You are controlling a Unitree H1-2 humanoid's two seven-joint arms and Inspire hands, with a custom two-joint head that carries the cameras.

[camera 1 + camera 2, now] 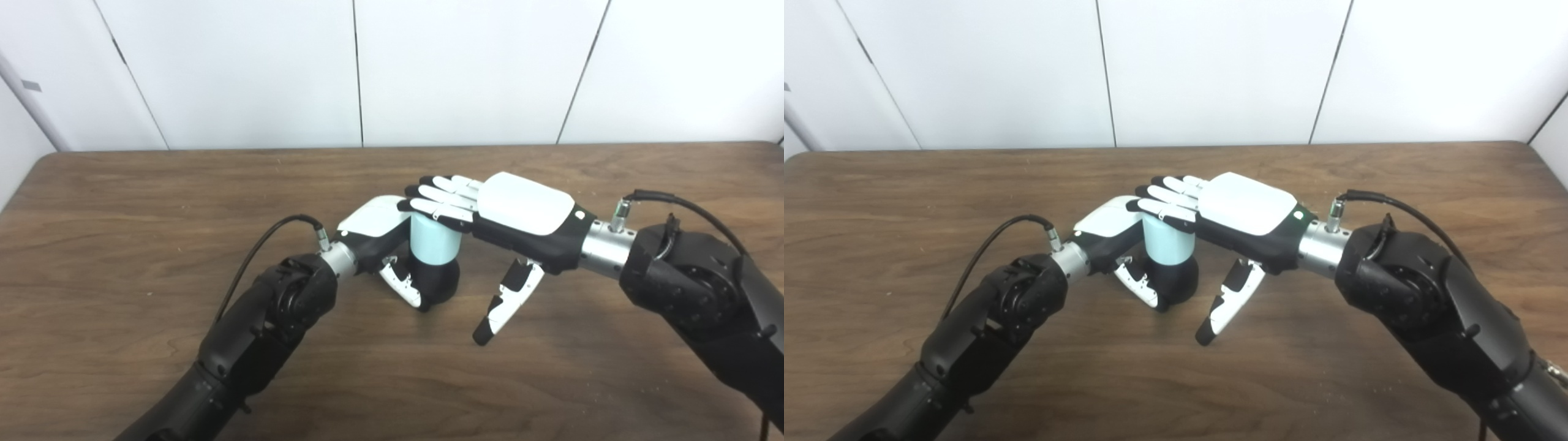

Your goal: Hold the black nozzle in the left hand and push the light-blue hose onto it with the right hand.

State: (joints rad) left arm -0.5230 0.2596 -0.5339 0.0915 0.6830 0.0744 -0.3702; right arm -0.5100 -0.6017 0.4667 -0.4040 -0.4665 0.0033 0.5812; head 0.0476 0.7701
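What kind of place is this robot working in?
Probably a lab or test room: a bare wooden table, plain white wall panels, and only the light-blue hose and black nozzle set out.

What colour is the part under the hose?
Black: the nozzle below the light-blue hose, clearest in left eye view.

Bare table (153, 202) surrounds the two hands' central cluster.

A dark brown wooden table (122, 202) fills the foreground, and behind its far edge stands a white panelled wall (465, 67) with thin dark seams.
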